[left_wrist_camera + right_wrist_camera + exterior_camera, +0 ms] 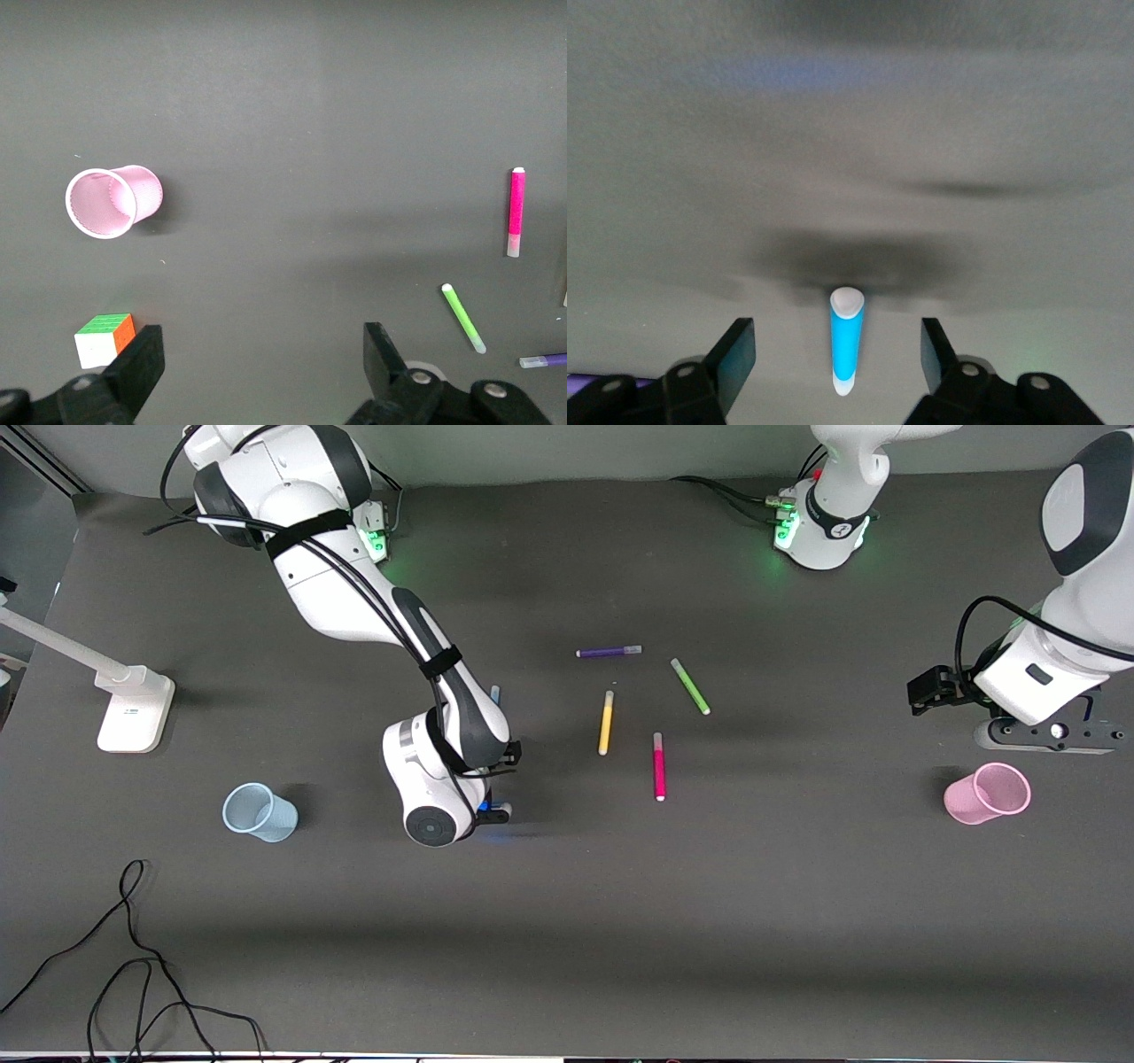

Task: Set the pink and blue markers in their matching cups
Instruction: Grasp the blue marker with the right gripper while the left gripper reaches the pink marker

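Note:
The blue marker (846, 341) lies on the table between my right gripper's open fingers (735, 354). In the front view the right arm hides most of it, and only a pale end (495, 693) shows. My right gripper (494, 811) (838, 338) is low over it, open. The pale blue cup (259, 812) stands toward the right arm's end. The pink marker (659, 766) (516, 211) lies mid-table. The pale pink cup (988, 794) (111, 201) stands at the left arm's end. My left gripper (923, 690) (261, 347) waits open and empty above the table near the pink cup.
A purple marker (609, 652), a green marker (690, 685) and a yellow marker (606, 723) lie near the pink marker. A colour cube (104, 338) sits by the left gripper. A white stand (133, 708) and loose black cables (133, 974) are at the right arm's end.

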Controlling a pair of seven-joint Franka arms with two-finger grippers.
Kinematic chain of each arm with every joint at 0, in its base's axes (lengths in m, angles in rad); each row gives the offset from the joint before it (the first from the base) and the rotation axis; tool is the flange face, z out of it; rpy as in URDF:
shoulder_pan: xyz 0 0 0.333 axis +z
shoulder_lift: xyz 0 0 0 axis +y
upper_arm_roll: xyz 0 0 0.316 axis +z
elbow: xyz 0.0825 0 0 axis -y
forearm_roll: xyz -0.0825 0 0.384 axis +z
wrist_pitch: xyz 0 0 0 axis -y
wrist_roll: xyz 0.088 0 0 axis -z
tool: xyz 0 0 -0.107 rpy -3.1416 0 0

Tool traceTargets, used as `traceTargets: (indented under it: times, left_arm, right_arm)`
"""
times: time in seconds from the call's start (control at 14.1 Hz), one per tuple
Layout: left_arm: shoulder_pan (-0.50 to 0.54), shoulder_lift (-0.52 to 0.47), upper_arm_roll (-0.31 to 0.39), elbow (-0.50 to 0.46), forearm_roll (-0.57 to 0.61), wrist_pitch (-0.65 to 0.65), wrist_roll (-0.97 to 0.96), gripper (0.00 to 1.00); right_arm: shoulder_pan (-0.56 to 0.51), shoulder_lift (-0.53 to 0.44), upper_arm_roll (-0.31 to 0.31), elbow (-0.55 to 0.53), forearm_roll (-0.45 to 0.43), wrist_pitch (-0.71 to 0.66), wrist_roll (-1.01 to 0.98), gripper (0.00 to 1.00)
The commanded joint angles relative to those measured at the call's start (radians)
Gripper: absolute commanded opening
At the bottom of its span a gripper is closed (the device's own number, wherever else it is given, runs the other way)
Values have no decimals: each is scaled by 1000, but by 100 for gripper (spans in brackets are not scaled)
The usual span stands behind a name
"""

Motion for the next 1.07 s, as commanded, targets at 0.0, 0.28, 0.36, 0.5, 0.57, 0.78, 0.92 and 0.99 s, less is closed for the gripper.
traceTargets:
  times: [0.0, 0.28, 0.36, 0.5, 0.57, 0.78, 0.92, 0.99]
  left_arm:
    - [3, -6, 0, 1, 2, -9, 7, 100]
    - [3, -6, 1, 1, 2, -9, 7, 100]
    - [3, -6, 1, 1, 2, -9, 7, 100]
    - [3, -6, 1, 1, 2, -9, 7, 100]
    - [3, -6, 1, 1, 2, -9, 7, 100]
    - [0, -6, 0, 1, 2, -9, 7, 100]
    - [-9, -4, -2, 0, -7, -7, 3, 100]
    - [-14, -1, -3, 0, -33, -6, -6, 100]
  right_arm:
    - [11, 6, -3, 0, 9, -8, 49, 53]
    - [11, 12, -3, 0, -5, -8, 52, 3]
    - [11, 14, -3, 0, -5, -8, 52, 0]
    - [10, 14, -5, 0, -5, -9, 54, 0]
    - [8, 12, -8, 0, -5, -14, 52, 0]
    - [2, -3, -14, 4, -7, -37, 75, 0]
    - [-1, -20, -19, 10, -16, -43, 106, 0]
    - [-4, -35, -28, 10, -28, -43, 101, 0]
